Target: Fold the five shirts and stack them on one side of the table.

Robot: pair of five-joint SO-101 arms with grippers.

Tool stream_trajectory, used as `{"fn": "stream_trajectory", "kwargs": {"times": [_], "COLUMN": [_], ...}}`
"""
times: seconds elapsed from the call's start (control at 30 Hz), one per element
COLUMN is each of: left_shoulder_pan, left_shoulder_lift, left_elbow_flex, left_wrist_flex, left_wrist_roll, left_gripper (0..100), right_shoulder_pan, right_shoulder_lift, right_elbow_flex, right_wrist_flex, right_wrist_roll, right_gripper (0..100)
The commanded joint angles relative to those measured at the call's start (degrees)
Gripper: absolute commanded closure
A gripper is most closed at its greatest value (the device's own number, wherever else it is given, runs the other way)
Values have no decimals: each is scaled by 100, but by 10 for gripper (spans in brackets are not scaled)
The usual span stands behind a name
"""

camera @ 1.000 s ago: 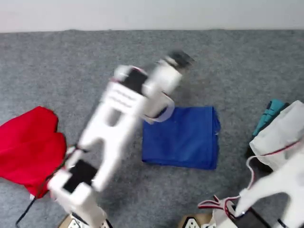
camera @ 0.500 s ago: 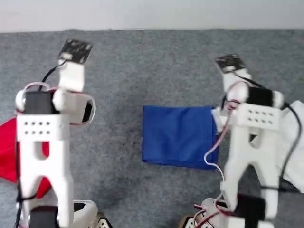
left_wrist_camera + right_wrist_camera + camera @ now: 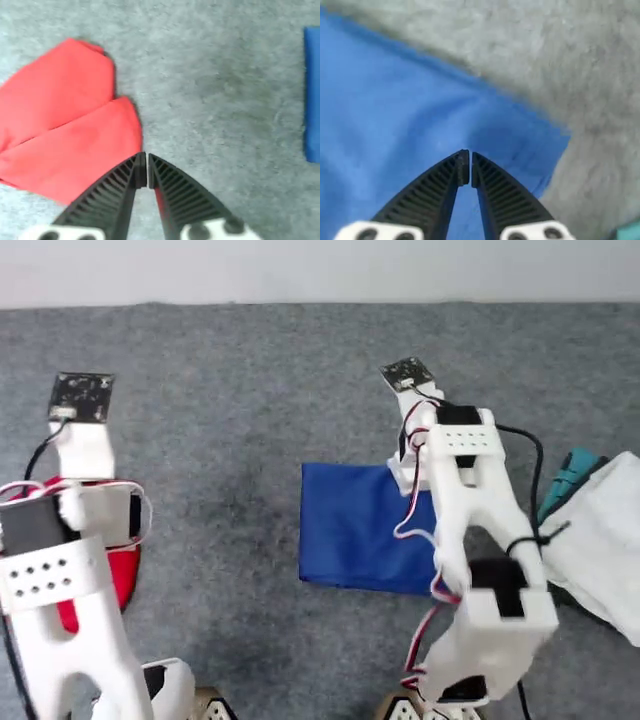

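Grey felt-like table cover [image 3: 250,390] fills the scene, with a pale wall strip [image 3: 300,270] along the far edge. Blue shirt [image 3: 350,540] lies folded into a flat rectangle near the middle of the table; its right-hand part is covered in the high view by the right arm [image 3: 465,510], which stands over it. Right gripper [image 3: 466,170]: black ribbed jaws drawn together, tips all but touching, over the blue cloth close to one of its corners; no fabric seen caught between them. Whether the tips rest on the cloth cannot be told. Red shirt [image 3: 65,135] lies at the left side, loosely folded with rounded, uneven edges, well apart from the blue one; from above, a slice of it shows beside the left arm [image 3: 70,560]. Left gripper [image 3: 146,172]: jaws closed narrow, tips meeting, holding nothing, poised over the red shirt's edge where it meets bare felt. White garment [image 3: 600,540] sits bunched at the table's right edge, unfolded, with a teal garment [image 3: 565,480] poking out from under its far side. A strip of bare grey felt separates the blue shirt's left edge from the red shirt.
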Motion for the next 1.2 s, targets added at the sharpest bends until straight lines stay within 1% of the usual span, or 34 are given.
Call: {"fn": "stream_trajectory", "kwargs": {"times": [0.0, 0.1, 0.2, 0.33, 0.4, 0.47, 0.6, 0.67, 0.7, 0.83, 1.0, 1.17], "left_shoulder_pan": [-114, -114, -114, -105, -105, -105, -105, -105, -105, -105, -105, -105], "left_shoulder_lift": [-264, -325, -299, -290, -299, -299, -308, -308, -308, -299, -299, -299], "left_elbow_flex": [-22, -22, -13, -4, 101, 268, 602, 734, 778, 796, 796, 796], "left_wrist_flex": [-105, -97, -105, -141, -255, -352, -396, -396, -396, -396, -387, -378], "left_wrist_roll": [-413, -589, -598, -598, -598, -598, -598, -580, -580, -571, -563, -563], "left_gripper": [986, 986, 986, 986, 986, 986, 986, 986, 986, 986, 986, 986], "right_shoulder_pan": [435, 514, 312, 84, 31, 57, 119, 136, 136, 119, 198, 215], "right_shoulder_lift": [593, 796, 769, 681, 673, 699, 716, 716, 716, 840, 1385, 1991], "right_elbow_flex": [-703, -1451, -2154, -2875, -3095, -3165, -3156, -3156, -3156, -2936, -2576, -2523], "right_wrist_flex": [-295, 145, 629, 1578, 2088, 2519, 3134, 3222, 3240, 3116, 2818, 2501], "right_wrist_roll": [299, 290, 299, 281, 114, -237, -642, -782, -853, -1046, -1363, -1389], "right_gripper": [976, 976, 976, 976, 971, 929, 754, 700, 695, 696, 696, 698]}}
